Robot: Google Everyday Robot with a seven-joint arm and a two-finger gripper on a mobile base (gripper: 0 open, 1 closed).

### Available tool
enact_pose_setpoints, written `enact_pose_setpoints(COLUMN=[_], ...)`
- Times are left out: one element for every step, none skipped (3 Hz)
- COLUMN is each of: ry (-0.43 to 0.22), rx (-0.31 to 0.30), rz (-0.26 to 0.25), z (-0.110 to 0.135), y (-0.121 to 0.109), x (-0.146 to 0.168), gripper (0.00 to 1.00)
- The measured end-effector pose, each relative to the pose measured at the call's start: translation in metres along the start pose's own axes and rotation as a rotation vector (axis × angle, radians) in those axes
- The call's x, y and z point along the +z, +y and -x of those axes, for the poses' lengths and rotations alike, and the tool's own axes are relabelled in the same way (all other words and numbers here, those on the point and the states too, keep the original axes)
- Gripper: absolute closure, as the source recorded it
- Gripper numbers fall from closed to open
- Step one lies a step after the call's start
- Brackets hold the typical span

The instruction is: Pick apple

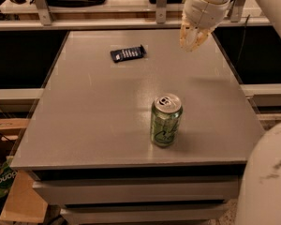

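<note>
No apple shows in the camera view; it is hidden or out of view. My gripper [192, 37] hangs from the white arm at the upper right, above the far right part of the grey table [98, 116]. It is well behind and a little to the right of the green drink can [165, 121], which stands upright near the table's front middle.
A flat black packet [128, 53] lies at the far left-middle of the table. A shelf rail with metal posts [131, 22] runs behind the table. A rounded white part of the robot [267, 177] fills the lower right corner. Cardboard and a green bag [4, 182] sit on the floor at the left.
</note>
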State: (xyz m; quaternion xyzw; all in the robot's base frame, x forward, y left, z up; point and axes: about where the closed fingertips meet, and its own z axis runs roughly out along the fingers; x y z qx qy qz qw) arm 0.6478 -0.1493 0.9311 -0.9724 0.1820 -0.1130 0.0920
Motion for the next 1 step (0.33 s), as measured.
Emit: enact_pose_setpoints(ry=[0.009], rx=[-0.001], rz=[-0.009], z=[-0.0029], y=[-0.0032], x=[0.0026], gripper=[0.35])
